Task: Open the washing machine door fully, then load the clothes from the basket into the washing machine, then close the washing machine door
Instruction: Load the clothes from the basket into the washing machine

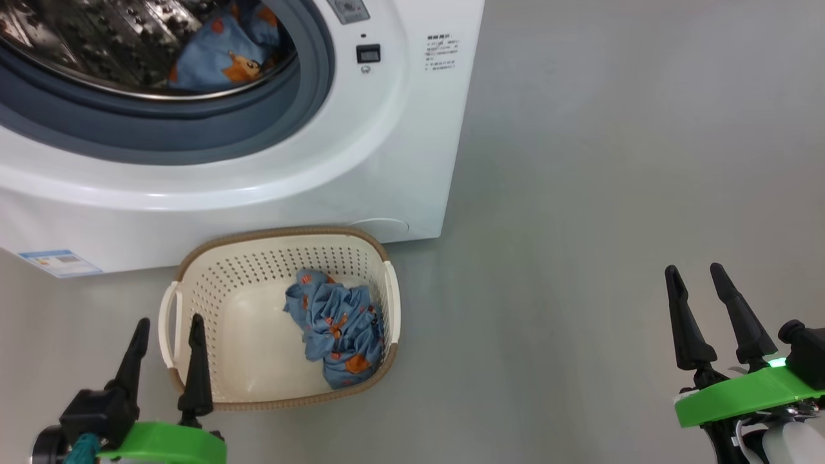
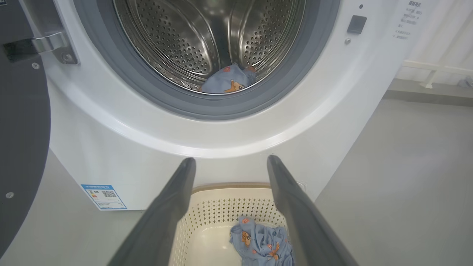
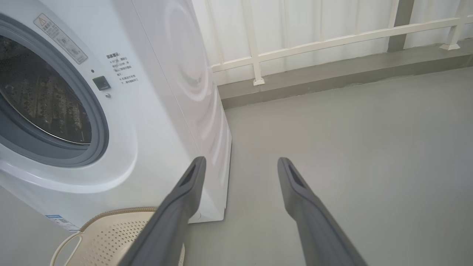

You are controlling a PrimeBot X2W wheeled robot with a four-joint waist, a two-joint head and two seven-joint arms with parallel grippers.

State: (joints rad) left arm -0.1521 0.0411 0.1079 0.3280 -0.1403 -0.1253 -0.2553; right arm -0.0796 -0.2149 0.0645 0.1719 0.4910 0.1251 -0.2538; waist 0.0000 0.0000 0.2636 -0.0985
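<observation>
Garment (image 1: 338, 328) in basket (image 1: 277, 232) looks soft, light and crumpled — pinch a raised fold mid-heap. Left gripper (image 1: 169, 321) and right gripper (image 1: 695, 269) both spread wide, empty.

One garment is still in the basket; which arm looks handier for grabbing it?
Probably left: the left end effector hovers open beside the basket, fingers framing the blue garment. The right end effector hangs over bare floor farther off.
</observation>
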